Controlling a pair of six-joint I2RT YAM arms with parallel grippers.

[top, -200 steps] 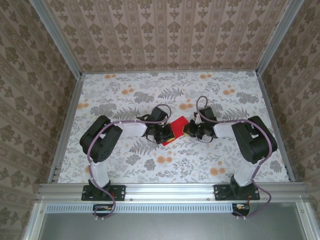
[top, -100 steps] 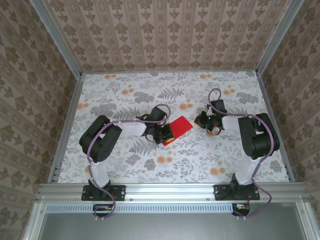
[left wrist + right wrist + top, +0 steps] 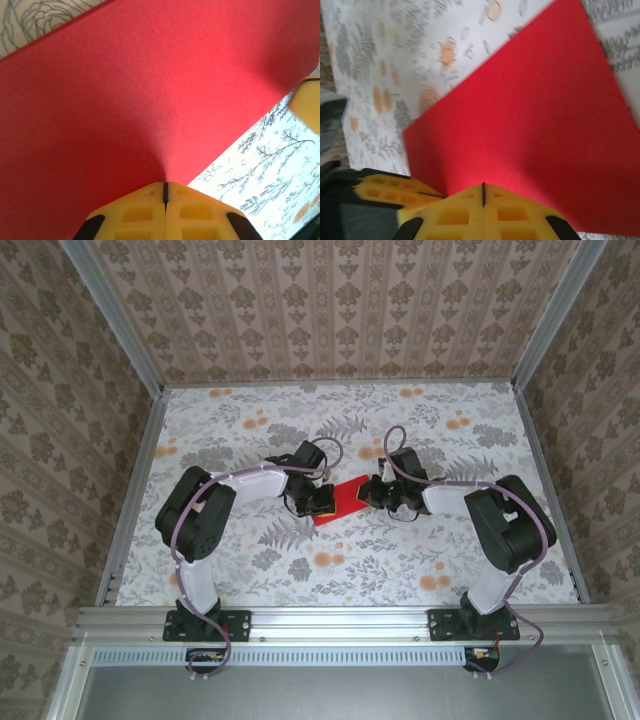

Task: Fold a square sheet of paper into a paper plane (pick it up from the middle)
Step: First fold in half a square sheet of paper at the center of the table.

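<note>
The square sheet of paper (image 3: 348, 499) sits central on the worktop (image 3: 250, 565): light, limp, easily creased. Your left tool (image 3: 165, 192) is closed on its edge; the right tool (image 3: 483, 196), closed, touches it. Grip its middle.

Left arm (image 3: 195, 520), right arm (image 3: 510, 525): black joints, white links, purple looping cables (claw fingers (image 3: 140, 215) yellow, waffle-pocketed).

Your left arm: elbow bent, forearm reaching right toward centre. Your left gripper (image 3: 325, 503): fingers (image 3: 145, 212) pressed together, pinching the sheet (image 3: 150, 100). Your right arm: elbow bent, forearm reaching left. Your right gripper (image 3: 372, 493): fingers (image 3: 512, 215) closed tip to tip over the sheet, facing the left gripper, near it.
</note>
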